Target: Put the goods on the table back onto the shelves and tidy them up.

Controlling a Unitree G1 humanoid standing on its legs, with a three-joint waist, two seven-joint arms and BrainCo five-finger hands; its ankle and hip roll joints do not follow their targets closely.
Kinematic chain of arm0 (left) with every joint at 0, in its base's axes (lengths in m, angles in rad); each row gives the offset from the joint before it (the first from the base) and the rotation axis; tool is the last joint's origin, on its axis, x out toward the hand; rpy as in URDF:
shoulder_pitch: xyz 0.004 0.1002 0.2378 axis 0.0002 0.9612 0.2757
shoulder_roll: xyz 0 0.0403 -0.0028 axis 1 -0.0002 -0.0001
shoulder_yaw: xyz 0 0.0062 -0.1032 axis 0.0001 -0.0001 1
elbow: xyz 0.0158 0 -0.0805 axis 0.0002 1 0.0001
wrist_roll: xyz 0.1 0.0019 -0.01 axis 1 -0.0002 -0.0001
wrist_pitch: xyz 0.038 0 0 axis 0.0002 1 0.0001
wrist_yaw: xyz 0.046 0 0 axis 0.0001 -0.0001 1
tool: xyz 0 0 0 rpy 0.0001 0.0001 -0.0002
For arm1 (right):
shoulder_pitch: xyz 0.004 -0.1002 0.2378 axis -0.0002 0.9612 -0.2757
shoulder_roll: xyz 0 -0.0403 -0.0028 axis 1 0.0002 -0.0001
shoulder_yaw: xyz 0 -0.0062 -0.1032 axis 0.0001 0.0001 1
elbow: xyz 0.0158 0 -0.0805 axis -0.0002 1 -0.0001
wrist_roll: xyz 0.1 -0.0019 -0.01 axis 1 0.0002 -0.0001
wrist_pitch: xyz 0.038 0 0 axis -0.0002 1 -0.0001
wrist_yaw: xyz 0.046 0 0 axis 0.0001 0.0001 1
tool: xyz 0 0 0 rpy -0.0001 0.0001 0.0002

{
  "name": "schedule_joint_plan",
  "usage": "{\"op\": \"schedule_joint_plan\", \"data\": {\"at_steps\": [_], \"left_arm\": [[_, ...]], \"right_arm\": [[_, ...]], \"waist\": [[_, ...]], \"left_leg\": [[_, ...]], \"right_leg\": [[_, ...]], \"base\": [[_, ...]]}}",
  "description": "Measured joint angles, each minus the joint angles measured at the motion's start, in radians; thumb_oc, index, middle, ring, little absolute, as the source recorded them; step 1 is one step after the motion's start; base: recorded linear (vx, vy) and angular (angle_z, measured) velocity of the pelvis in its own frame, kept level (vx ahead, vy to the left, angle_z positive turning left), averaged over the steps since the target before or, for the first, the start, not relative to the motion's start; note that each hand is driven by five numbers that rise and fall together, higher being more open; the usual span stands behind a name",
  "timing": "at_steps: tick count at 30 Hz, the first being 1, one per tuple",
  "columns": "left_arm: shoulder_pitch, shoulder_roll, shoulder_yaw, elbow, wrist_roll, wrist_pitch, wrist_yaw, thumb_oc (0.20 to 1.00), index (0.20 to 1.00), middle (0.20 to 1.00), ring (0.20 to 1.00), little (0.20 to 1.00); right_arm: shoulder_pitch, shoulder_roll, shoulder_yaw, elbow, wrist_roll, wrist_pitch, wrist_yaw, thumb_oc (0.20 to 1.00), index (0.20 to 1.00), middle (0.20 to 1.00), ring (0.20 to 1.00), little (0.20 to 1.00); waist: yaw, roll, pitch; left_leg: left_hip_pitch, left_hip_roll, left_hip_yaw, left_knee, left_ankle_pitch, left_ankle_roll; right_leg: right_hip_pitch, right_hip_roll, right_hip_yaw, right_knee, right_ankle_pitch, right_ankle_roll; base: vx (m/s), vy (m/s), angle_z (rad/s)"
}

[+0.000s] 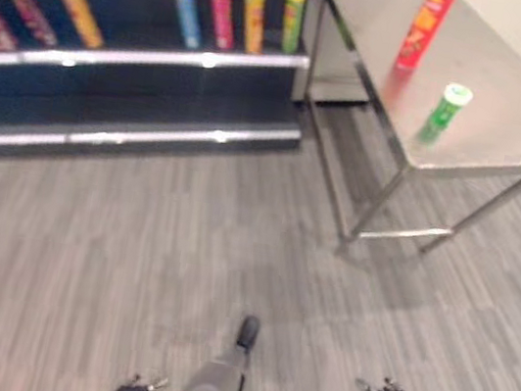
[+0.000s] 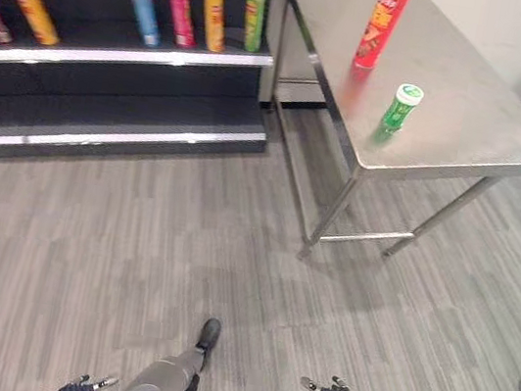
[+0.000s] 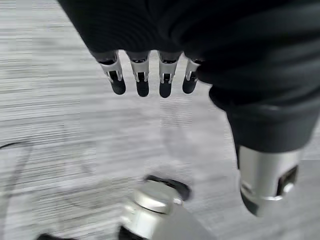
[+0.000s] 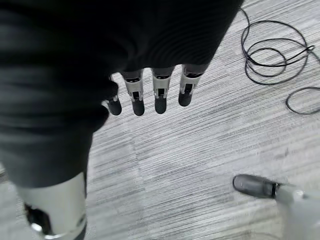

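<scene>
Grey plank flooring (image 2: pixel 132 255) is stretching below both hands: the left hand (image 3: pixel 150 75) and right hand (image 4: pixel 150 95) are hanging with fingers straight, holding nothing. On the steel table (image 2: pixel 471 120) a red can (image 2: pixel 383 22) and a green can (image 2: pixel 401 107) are standing well apart, while more cans are sitting on the dark shelf (image 2: pixel 114 53).

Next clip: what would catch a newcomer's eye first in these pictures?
Probably the tall red can and the short green can, both upright on the steel table at the right. Next, the row of coloured cans on the dark shelf at the upper left: blue, pink, orange, green. The left hand and right hand hang over the grey floor, fingers relaxed, holding nothing.
</scene>
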State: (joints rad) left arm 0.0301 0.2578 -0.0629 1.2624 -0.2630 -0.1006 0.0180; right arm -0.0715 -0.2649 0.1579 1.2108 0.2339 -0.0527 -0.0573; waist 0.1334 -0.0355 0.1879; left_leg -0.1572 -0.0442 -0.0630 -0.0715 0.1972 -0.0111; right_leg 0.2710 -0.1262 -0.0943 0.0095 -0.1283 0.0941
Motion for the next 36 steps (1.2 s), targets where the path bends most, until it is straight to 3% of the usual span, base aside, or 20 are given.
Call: {"op": "schedule_joint_plan", "data": {"at_steps": [2, 3, 4, 5, 7, 9, 10, 11, 12, 13, 14, 22, 24, 25, 26, 27, 28, 30, 33, 36], "left_arm": [[-0.027, 0.012, -0.006, -0.008, 0.001, -0.013, -0.001, 1.0, 1.0, 1.0, 1.0, 1.0], [-0.034, 0.011, -0.011, -0.007, 0.001, -0.016, -0.001, 1.0, 1.0, 1.0, 1.0, 1.0], [-0.048, 0.019, -0.014, -0.019, 0.001, -0.027, -0.001, 1.0, 1.0, 1.0, 1.0, 1.0], [-0.042, 0.025, -0.019, -0.025, 0.002, -0.025, 0.0, 1.0, 1.0, 1.0, 1.0, 1.0], [-0.022, 0.038, -0.055, -0.022, 0.007, -0.009, -0.001, 1.0, 1.0, 1.0, 1.0, 1.0], [-0.014, 0.039, -0.077, -0.056, 0.008, -0.006, -0.001, 1.0, 1.0, 1.0, 1.0, 1.0], [-0.009, 0.041, -0.075, -0.059, 0.008, -0.006, 0.0, 1.0, 1.0, 1.0, 1.0, 1.0], [-0.007, 0.043, -0.066, -0.049, 0.008, -0.004, 0.001, 1.0, 1.0, 1.0, 1.0, 1.0], [-0.008, 0.06, -0.05, -0.045, 0.008, -0.003, -0.001, 1.0, 1.0, 1.0, 1.0, 1.0], [-0.011, 0.064, -0.054, -0.052, 0.008, 0.001, -0.001, 1.0, 1.0, 1.0, 1.0, 1.0], [-0.001, 0.067, -0.044, -0.057, 0.008, 0.002, 0.007, 1.0, 1.0, 1.0, 1.0, 1.0], [-0.013, 0.058, -0.059, -0.106, 0.047, 0.0, -0.001, 1.0, 1.0, 1.0, 1.0, 1.0], [-0.018, 0.074, -0.059, -0.109, 0.048, 0.0, -0.001, 1.0, 1.0, 1.0, 1.0, 1.0], [-0.016, 0.071, -0.058, -0.116, 0.048, 0.001, -0.001, 1.0, 1.0, 1.0, 1.0, 1.0], [-0.021, 0.071, -0.067, -0.163, 0.048, -0.006, 0.0, 1.0, 1.0, 1.0, 1.0, 1.0], [-0.02, 0.075, -0.081, -0.172, 0.048, -0.013, 0.0, 1.0, 1.0, 1.0, 1.0, 1.0], [-0.018, 0.088, -0.09, -0.17, 0.047, -0.009, 0.0, 1.0, 1.0, 1.0, 1.0, 1.0], [-0.012, 0.101, -0.091, -0.164, 0.047, -0.007, 0.001, 1.0, 1.0, 1.0, 1.0, 1.0], [-0.015, 0.079, -0.088, -0.163, 0.047, -0.008, -0.001, 1.0, 1.0, 1.0, 1.0, 1.0], [-0.032, 0.06, -0.036, -0.148, 0.047, -0.015, -0.005, 1.0, 1.0, 1.0, 1.0, 1.0]], "right_arm": [[0.018, 0.007, -0.019, 0.0, 0.0, 0.0, 0.004, 1.0, 1.0, 1.0, 1.0, 1.0], [0.03, 0.005, -0.02, -0.003, 0.001, 0.0, 0.002, 1.0, 1.0, 1.0, 1.0, 1.0], [0.084, 0.006, -0.007, -0.005, 0.002, 0.008, 0.005, 1.0, 1.0, 1.0, 1.0, 1.0], [0.078, 0.007, -0.038, -0.012, 0.003, -0.001, 0.007, 1.0, 1.0, 1.0, 1.0, 1.0], [0.076, 0.009, -0.055, 0.002, 0.005, 0.005, 0.001, 1.0, 1.0, 1.0, 1.0, 1.0], [0.102, -0.006, -0.066, 0.001, 0.01, 0.002, -0.003, 1.0, 1.0, 1.0, 1.0, 1.0], [0.102, -0.01, -0.069, -0.007, 0.013, 0.002, -0.002, 1.0, 1.0, 1.0, 1.0, 1.0], [0.093, -0.005, -0.069, -0.001, 0.014, 0.004, -0.003, 1.0, 1.0, 1.0, 1.0, 1.0], [0.08, 0.009, -0.073, 0.002, 0.015, 0.003, -0.005, 1.0, 1.0, 1.0, 1.0, 1.0], [0.091, 0.004, -0.075, -0.02, 0.022, 0.002, -0.003, 1.0, 1.0, 1.0, 1.0, 1.0], [0.09, 0.006, -0.082, -0.008, 0.023, 0.003, -0.01, 1.0, 1.0, 1.0, 1.0, 1.0], [0.094, -0.011, -0.092, -0.001, 0.024, 0.009, -0.019, 1.0, 1.0, 1.0, 1.0, 1.0], [0.09, -0.006, -0.096, 0.004, 0.024, 0.001, -0.02, 1.0, 1.0, 1.0, 1.0, 1.0], [0.094, -0.016, -0.103, 0.008, 0.024, 0.0, -0.023, 1.0, 1.0, 1.0, 1.0, 1.0], [0.096, -0.033, -0.139, 0.008, 0.026, -0.006, -0.028, 1.0, 1.0, 1.0, 1.0, 1.0], [0.085, -0.048, -0.139, 0.01, 0.034, -0.004, -0.032, 1.0, 1.0, 1.0, 1.0, 1.0], [0.079, -0.052, -0.139, 0.008, 0.049, -0.001, -0.038, 1.0, 1.0, 1.0, 1.0, 1.0], [0.084, -0.066, -0.173, -0.015, 0.078, -0.01, -0.043, 1.0, 1.0, 1.0, 1.0, 1.0], [0.087, -0.123, -0.21, -0.022, 0.102, -0.008, -0.061, 1.0, 1.0, 1.0, 1.0, 1.0], [0.16, -0.162, -0.274, -0.184, 0.12, 0.0, -0.058, 1.0, 1.0, 1.0, 1.0, 1.0]], "waist": [[-0.006, 0.012, -0.022], [-0.02, 0.024, -0.036], [-0.028, 0.023, -0.061], [-0.033, 0.019, -0.045], [-0.06, 0.03, -0.036], [-0.072, 0.066, -0.032], [-0.072, 0.074, -0.03], [-0.073, 0.047, -0.023], [-0.075, 0.0, -0.011], [-0.099, 0.002, 0.0], [-0.096, -0.025, 0.004], [-0.104, -0.027, -0.021], [-0.106, -0.063, -0.019], [-0.103, -0.07, -0.017], [-0.103, -0.066, -0.011], [-0.083, -0.057, -0.005], [-0.071, -0.061, -0.006], [-0.085, -0.069, 0.0], [-0.101, -0.033, 0.027], [-0.153, 0.009, 0.03]], "left_leg": [[0.069, -0.015, 0.035, -0.016, -0.024, 0.074], [0.086, -0.021, 0.027, -0.017, -0.026, 0.067], [0.103, -0.055, 0.016, -0.008, -0.072, 0.083], [0.115, -0.065, 0.024, 0.014, -0.075, 0.146], [0.146, -0.094, 0.03, 0.021, -0.091, 0.158], [0.175, -0.081, 0.035, 0.011, -0.126, 0.16], [0.178, -0.07, 0.048, 0.001, -0.146, 0.12], [0.173, -0.06, 0.091, 0.02, -0.219, 0.007], [0.155, -0.078, 0.126, 0.094, -0.259, 0.04], [0.148, -0.037, 0.139, 0.117, -0.277, 0.038], [0.198, -0.06, 0.165, 0.063, -0.243, 0.094], [0.284, -0.065, 0.175, 0.046, -0.269, 0.073], [0.242, -0.069, 0.184, 0.258, -0.301, 0.022], [0.174, -0.068, 0.187, 0.441, -0.319, -0.007], [-0.026, -0.03, 0.18, 0.826, -0.258, -0.016], [-0.123, 0.008, 0.178, 0.949, -0.255, -0.012], [-0.149, 0.037, 0.18, 0.9, -0.305, -0.01], [-0.127, 0.081, 0.117, 0.52, -0.308, -0.032], [-0.028, 0.113, 0.004, 0.065, -0.188, -0.086], [0.056, 0.108, 0.044, 0.012, -0.082, -0.067]], "right_leg": [[-0.099, -0.028, 0.005, 0.264, 0.002, 0.049], [-0.16, -0.052, 0.005, 0.394, -0.039, 0.07], [-0.224, -0.063, 0.06, 0.441, 0.019, 0.074], [-0.311, -0.088, 0.07, 0.65, 0.061, 0.058], [-0.412, -0.136, 0.047, 0.83, 0.076, 0.023], [-0.496, -0.144, -0.094, 0.689, 0.05, 0.023], [-0.518, -0.108, -0.127, 0.573, 0.054, 0.02], [-0.516, -0.079, -0.176, 0.383, 0.064, 0.027], [-0.515, -0.091, -0.194, 0.248, 0.085, 0.067], [-0.521, -0.072, -0.229, 0.169, 0.115, 0.111], [-0.525, -0.052, -0.286, 0.095, 0.151, 0.127], [-0.42, 0.041, -0.281, 0.105, 0.177, -0.035], [-0.307, 0.076, -0.273, -0.01, 0.19, -0.118], [-0.28, 0.078, -0.263, -0.022, 0.188, -0.139], [-0.279, 0.088, -0.216, -0.013, 0.156, -0.174], [-0.271, 0.108, -0.183, -0.012, 0.154, -0.176], [-0.272, 0.118, -0.154, -0.013, 0.156, -0.168], [-0.244, 0.142, -0.085, -0.047, 0.156, -0.14], [-0.188, 0.156, -0.018, -0.098, 0.178, -0.124], [-0.138, 0.131, 0.031, -0.098, 0.145, -0.078]], "base": [[0.16, 0.382, -0.57], [0.15, 0.615, -0.18], [0.15, 0.614, 0.13], [0.2, 0.417, 0.14], [0.23, 0.152, 0.12], [0.24, -0.017, -0.06], [0.17, -0.032, -0.31], [0.28, -0.014, -0.39], [0.2, 0.009, -0.2], [0.36, -0.006, -0.04], [0.23, -0.048, 0.1], [0.27, -0.102, 0.03], [0.11, -0.113, -0.19], [0.08, -0.017, -0.26], [0.11, 0.096, -0.56], [0.16, 0.176, -0.95], [0.18, 0.246, -1.27], [0.16, 0.279, -1.05], [0.12, 0.232, -0.85], [0.12, 0.314, -0.66]]}}
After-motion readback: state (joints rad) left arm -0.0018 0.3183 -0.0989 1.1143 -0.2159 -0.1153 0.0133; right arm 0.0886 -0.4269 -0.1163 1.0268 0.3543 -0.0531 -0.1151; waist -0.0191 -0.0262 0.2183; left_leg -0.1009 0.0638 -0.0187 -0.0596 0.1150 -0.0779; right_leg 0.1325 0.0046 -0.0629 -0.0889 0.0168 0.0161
